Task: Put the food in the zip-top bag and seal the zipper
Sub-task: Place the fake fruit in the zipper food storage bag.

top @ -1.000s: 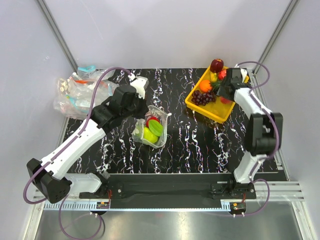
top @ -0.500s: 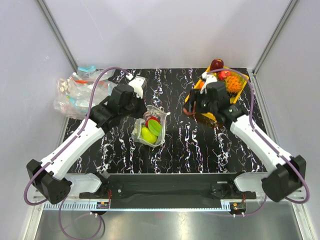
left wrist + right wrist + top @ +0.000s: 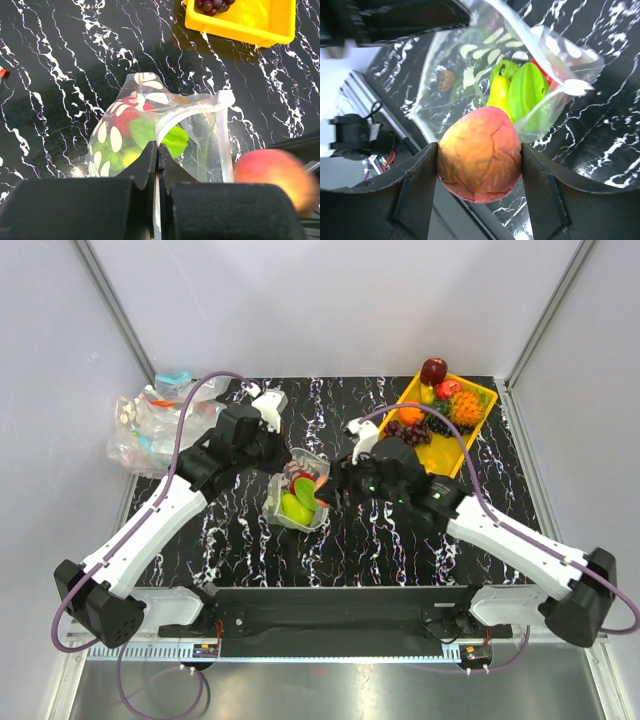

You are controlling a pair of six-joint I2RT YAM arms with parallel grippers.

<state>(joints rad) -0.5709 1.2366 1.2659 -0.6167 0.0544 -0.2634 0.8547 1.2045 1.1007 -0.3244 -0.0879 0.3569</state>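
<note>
The clear zip-top bag (image 3: pixel 300 490) sits mid-table with white ovals on one wall, its mouth held open. My left gripper (image 3: pixel 275 455) is shut on the pale zipper (image 3: pixel 176 119) strip at the rim, jaws pinched together (image 3: pixel 158 150). Food lies inside: a green fruit (image 3: pixel 525 95) and a red one (image 3: pixel 125 120). My right gripper (image 3: pixel 479 150) is shut on a pink-yellow peach (image 3: pixel 480 170). It holds the peach just right of the bag's mouth (image 3: pixel 335 485). The peach (image 3: pixel 272 172) is still outside the bag.
The yellow tray (image 3: pixel 472 435) at the back right holds a red apple (image 3: pixel 433 370), an orange (image 3: pixel 411 415), grapes (image 3: pixel 415 430) and other fruit. A heap of other clear bags (image 3: pixel 150 425) lies at the far left edge.
My right arm has swung from the yellow tray leftward to the bag's mouth, carrying the peach. The left gripper has kept its hold on the bag's rim, shifting only slightly.
</note>
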